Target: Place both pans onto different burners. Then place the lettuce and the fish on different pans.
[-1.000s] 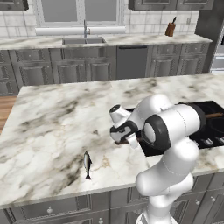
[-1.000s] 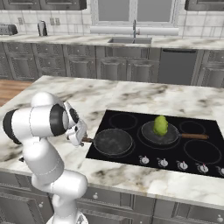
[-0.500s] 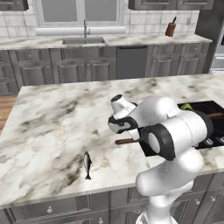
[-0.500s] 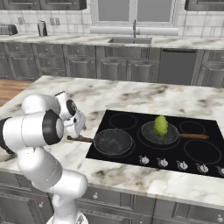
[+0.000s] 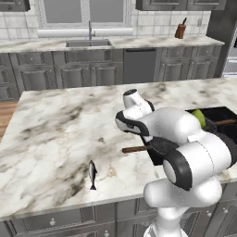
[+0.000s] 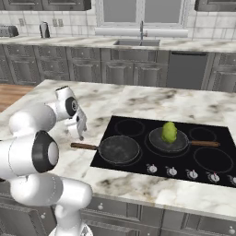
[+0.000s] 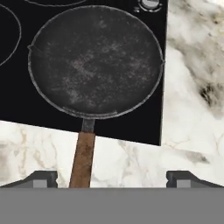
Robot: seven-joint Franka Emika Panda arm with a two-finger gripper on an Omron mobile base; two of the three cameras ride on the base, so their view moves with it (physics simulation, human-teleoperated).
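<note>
An empty dark pan (image 6: pixel 119 150) sits on the front left burner of the black cooktop (image 6: pixel 138 162); its wooden handle (image 6: pixel 84 146) points left over the marble. My gripper (image 6: pixel 81 132) hovers open just above that handle, holding nothing. In the hand view the pan (image 7: pixel 96 61) lies ahead of my gripper (image 7: pixel 111 179), and the handle (image 7: pixel 83 157) runs back between the spread fingertips (image 7: pixel 41 178). The second pan (image 6: pixel 180 144) rests on a middle burner with the lettuce (image 6: pixel 169 132) in it. The fish (image 5: pixel 92 175) lies on the counter, near its front edge and left of the arm.
Free burners (image 6: pixel 213 159) are at the cooktop's right and back left (image 6: pixel 130 126). Silver knobs (image 6: pixel 171 171) line its front edge. The far counter holds a sink (image 5: pixel 89 43), a knife block (image 5: pixel 180 31) and a toaster (image 6: pixel 8 31).
My gripper has lifted off the left pan's handle and moved slightly up and back. The pan stays on its burner. The lettuce and the fish have not moved.
</note>
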